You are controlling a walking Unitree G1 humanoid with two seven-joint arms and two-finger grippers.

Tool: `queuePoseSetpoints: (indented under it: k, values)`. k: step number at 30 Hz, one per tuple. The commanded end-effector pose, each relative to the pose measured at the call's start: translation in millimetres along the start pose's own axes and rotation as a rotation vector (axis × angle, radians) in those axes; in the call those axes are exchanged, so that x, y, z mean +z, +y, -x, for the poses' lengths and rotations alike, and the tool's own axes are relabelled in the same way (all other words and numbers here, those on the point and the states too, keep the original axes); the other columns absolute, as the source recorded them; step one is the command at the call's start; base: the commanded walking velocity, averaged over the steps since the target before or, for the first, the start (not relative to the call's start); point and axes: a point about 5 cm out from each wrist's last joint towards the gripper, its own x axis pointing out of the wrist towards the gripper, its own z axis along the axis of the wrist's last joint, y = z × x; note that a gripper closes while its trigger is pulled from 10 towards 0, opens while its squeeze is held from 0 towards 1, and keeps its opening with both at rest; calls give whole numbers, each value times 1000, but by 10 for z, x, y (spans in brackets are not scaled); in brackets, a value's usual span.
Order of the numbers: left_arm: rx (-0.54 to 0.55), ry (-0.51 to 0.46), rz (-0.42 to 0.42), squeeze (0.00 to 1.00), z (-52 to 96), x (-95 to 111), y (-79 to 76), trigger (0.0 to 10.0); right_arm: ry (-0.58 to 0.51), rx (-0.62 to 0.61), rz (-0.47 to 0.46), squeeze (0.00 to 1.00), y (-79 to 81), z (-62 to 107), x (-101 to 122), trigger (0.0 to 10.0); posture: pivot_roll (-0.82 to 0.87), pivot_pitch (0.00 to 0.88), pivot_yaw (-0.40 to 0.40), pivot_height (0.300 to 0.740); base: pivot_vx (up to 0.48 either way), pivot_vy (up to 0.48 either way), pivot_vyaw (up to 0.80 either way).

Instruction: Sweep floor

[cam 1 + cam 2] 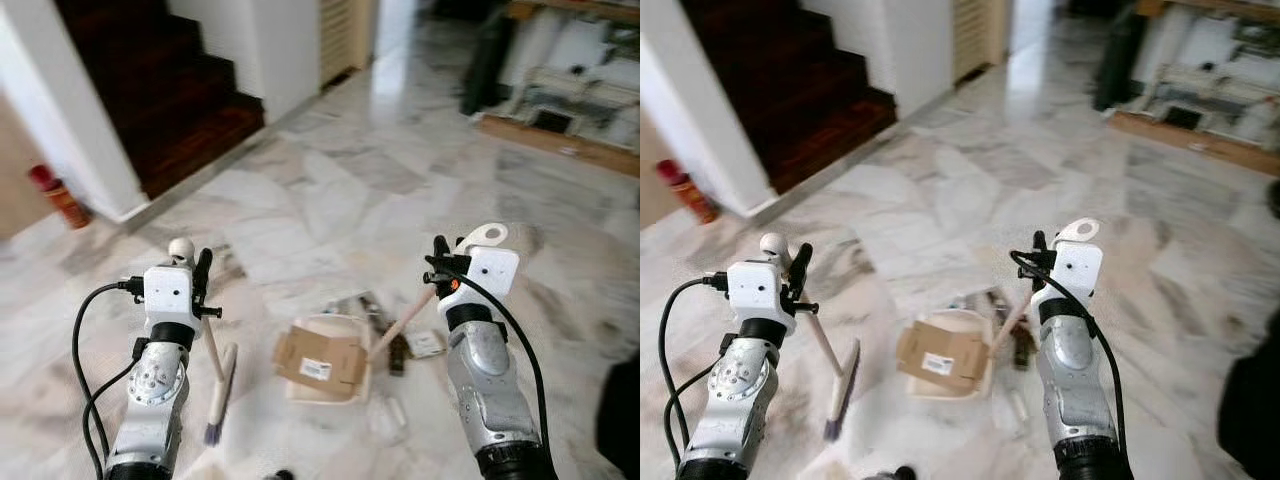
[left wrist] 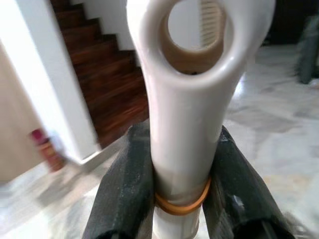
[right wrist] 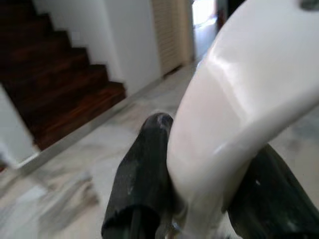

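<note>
The marble floor (image 1: 400, 190) spreads out from the dark stairs (image 1: 180, 100), glossy and hard, so loose bits probably slide on it easily. Near the middle of the head views, well away from the stairs, lies the white dustpan (image 1: 330, 372), flat on the floor with a piece of cardboard (image 1: 320, 362) resting in it and small scraps of litter (image 1: 385, 330) just beyond its far edge. The cardboard looks light and stiff and likely skates rather than rolls.

On the stairs' side of the dustpan stands the broom (image 1: 222, 385), head on the floor, its thin wooden stick rising to a white cap. The left gripper (image 1: 200, 285) is clamped on that stick just under the cap; the left wrist view shows both black fingers (image 2: 124, 189) pressed against the white handle end. The right gripper (image 1: 440, 272) clasps the dustpan's long handle (image 1: 405, 320) near its looped white top. Both tools seem light and rigid, but the smooth plastic ends could twist in the grip; the wooden part lower down looks like the steadier hold.
</note>
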Motion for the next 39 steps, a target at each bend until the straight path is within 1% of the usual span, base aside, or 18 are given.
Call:
queuePoseSetpoints:
  k: [1, 6, 21, 24, 29, 39]
  values:
    - [13, -46, -15, 0, -18, 99, 34, 10000, -54, 16, 0, 0, 43, -54, 142, 10000, 95, 105, -9, 740, 0, 0, 800]
    - [16, -40, -12, 0, 14, 97, 21, 10000, -50, 16, -12, 0, 38, -62, 152, 10000, 93, 109, -13, 740, 0, 0, 800]
    - [25, -36, -4, 0, 20, 112, 6, 10000, -44, 28, -22, 0, 42, -55, 156, 10000, 87, 119, -14, 740, 0, 0, 800]
    - [27, -33, -4, 0, 18, 110, 9, 10000, -43, 30, -34, 0, 45, -59, 155, 10000, 88, 121, -12, 740, 0, 0, 0]
    - [23, -30, -5, 0, 21, 111, 0, 10000, -44, 34, -28, 0, 45, -64, 157, 10000, 91, 115, -12, 740, 0, 0, 0]
    - [20, -32, -7, 0, 18, 116, -4, 10000, -45, 43, -24, 0, 60, -70, 157, 10000, 91, 94, -7, 740, 0, 0, 790]
